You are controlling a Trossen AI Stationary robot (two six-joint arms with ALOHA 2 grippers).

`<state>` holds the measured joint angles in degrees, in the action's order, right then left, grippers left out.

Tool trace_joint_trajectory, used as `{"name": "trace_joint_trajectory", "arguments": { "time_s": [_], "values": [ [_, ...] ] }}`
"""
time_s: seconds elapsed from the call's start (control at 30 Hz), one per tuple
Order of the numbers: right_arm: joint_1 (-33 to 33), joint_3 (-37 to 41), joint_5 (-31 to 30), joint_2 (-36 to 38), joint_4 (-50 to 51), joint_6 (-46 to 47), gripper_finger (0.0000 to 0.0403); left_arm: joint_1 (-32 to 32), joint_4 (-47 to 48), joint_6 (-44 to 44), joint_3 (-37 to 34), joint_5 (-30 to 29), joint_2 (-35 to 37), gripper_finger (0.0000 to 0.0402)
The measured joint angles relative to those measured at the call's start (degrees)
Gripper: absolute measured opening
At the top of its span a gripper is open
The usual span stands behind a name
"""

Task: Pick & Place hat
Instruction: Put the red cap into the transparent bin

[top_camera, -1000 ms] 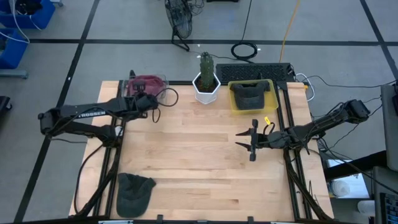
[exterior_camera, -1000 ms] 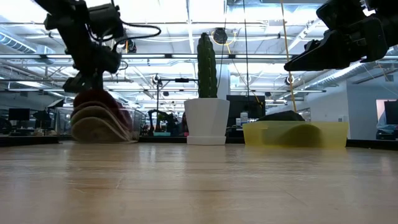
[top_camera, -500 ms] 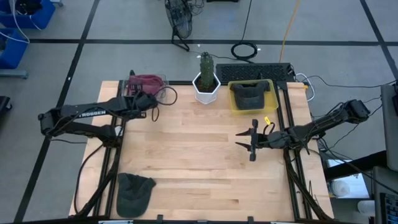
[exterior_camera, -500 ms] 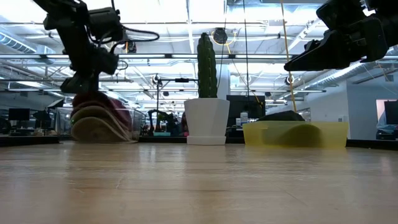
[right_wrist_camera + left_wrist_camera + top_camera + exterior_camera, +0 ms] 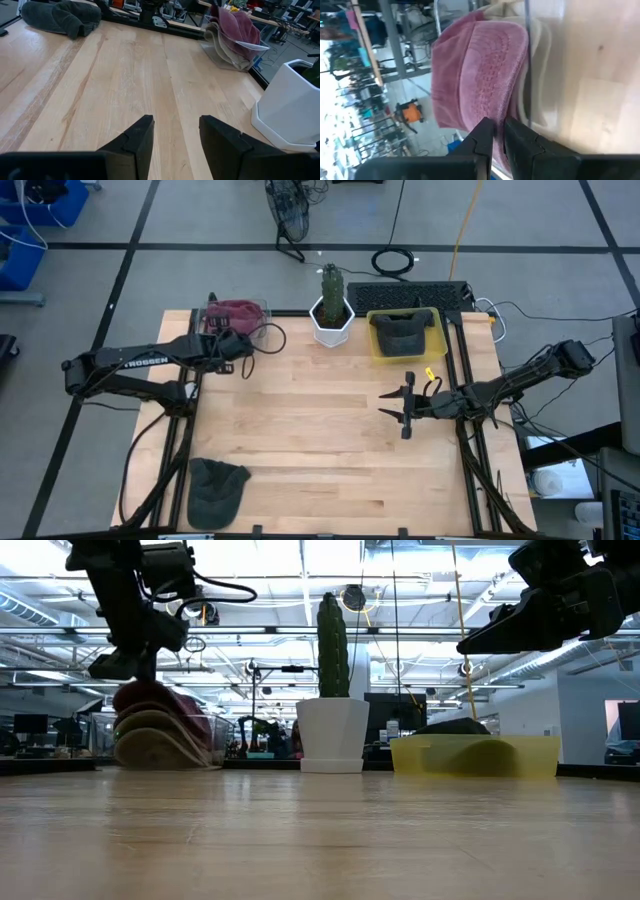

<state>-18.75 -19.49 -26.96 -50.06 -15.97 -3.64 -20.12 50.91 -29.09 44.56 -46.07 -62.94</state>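
A pink hat [image 5: 237, 309] lies on top of a stack of hats in a clear container [image 5: 264, 317] at the table's far left. It also shows in the low view [image 5: 150, 700] and in the left wrist view [image 5: 475, 75]. My left gripper [image 5: 242, 340] hovers at its near side, just above the stack [image 5: 112, 667], its fingers only a narrow slit apart [image 5: 499, 136]. My right gripper [image 5: 385, 404] waits open above the table's right half [image 5: 175, 135]. A dark grey hat [image 5: 215, 488] lies flat at the near left corner. My left gripper comes at the pink hat slanting down from the near side. I cannot tell whether its fingertips [image 5: 487, 131] touch the hat's near edge [image 5: 492, 112]. Pink cloth shows between the fingers, and the hat rests on the stack.
A white pot with a cactus [image 5: 331, 320] stands at the far middle. Beside it a yellow tray [image 5: 378, 348] holds a dark hat [image 5: 405, 330]. A keyboard [image 5: 410, 294] lies beyond the far edge. Bare wood [image 5: 320, 430] spans the middle.
My left gripper's tip has hardly moved. The hat stack has kept its place.
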Motion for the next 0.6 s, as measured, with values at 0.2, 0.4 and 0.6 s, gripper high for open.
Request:
{"name": "trace_joint_trajectory", "arguments": {
  "time_s": [0.2,0.4,0.6],
  "values": [
    [0.00,0.00,0.00,0.00,0.00,0.00,0.0144,0.00,-0.06,1.21,0.02,1.21,0.00,0.0113],
    [0.00,0.00,0.00,0.00,0.00,0.00,0.0144,0.07,-0.03,3.29,0.02,1.18,0.00,0.0229],
    [0.00,0.00,0.00,0.00,0.00,0.00,0.0144,3.37,3.36,9.22,0.59,3.74,0.00,0.0278]
  ]
}}
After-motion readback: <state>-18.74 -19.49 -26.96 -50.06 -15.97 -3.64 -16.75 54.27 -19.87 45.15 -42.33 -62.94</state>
